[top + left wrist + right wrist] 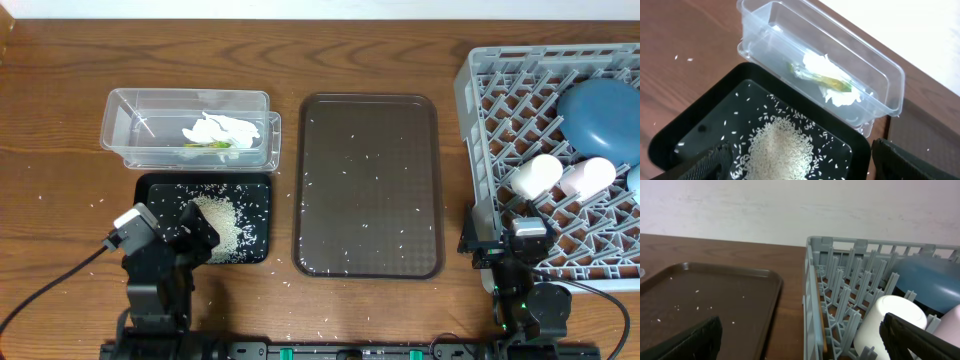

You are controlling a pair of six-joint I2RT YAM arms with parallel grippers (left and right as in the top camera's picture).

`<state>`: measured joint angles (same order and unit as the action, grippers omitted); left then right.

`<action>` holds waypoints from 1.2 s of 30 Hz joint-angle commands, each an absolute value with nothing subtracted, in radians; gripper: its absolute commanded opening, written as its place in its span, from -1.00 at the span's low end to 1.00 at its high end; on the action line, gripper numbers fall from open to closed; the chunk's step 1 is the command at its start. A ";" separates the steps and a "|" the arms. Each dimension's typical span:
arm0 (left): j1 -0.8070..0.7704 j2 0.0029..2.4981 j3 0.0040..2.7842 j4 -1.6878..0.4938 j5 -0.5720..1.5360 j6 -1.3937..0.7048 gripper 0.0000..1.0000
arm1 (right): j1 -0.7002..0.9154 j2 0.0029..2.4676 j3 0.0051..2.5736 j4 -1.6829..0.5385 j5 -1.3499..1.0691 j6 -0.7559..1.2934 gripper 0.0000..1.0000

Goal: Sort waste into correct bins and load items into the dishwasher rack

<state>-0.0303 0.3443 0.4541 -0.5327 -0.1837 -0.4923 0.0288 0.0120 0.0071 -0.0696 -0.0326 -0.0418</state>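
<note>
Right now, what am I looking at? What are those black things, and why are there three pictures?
Two robot arms stand at a table. One picture looks down from above; the other two come from cameras on the wrists. The left gripper and right gripper are open, holding nothing. On the table: a clear tub with a tissue and wrapper, a black tray with rice, a brown tray, and a grey rack holding a blue bowl, white cup and pink cup.

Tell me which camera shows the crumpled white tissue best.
The left wrist view: the crumpled white tissue lies close up in the clear plastic rectangular tub, a small green-yellow snack wrapper across it. Overhead shows the tissue small; the right wrist view misses it.
</note>
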 commanded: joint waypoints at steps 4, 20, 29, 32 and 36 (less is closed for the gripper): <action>-0.037 0.241 0.338 -0.436 -0.163 -0.411 0.82 | 0.039 0.006 0.006 -0.075 -0.027 -0.057 0.99; -0.036 0.050 0.074 -0.077 -0.037 -0.243 0.82 | 0.039 0.006 0.006 -0.075 -0.027 -0.057 0.98; -0.036 0.002 0.004 0.047 -0.037 -0.240 0.82 | 0.039 0.006 0.006 -0.075 -0.027 -0.057 0.98; -0.036 0.002 0.004 0.030 -0.038 -0.239 0.82 | 0.039 0.006 0.006 -0.075 -0.027 -0.057 0.99; -0.036 0.002 0.004 -0.056 -0.042 -0.223 0.82 | 0.039 0.006 0.006 -0.075 -0.027 -0.057 0.98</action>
<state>-0.0303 0.0105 0.0101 -0.0017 -0.0448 -0.2531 0.0288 0.0120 0.0071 -0.0700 -0.0326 -0.0418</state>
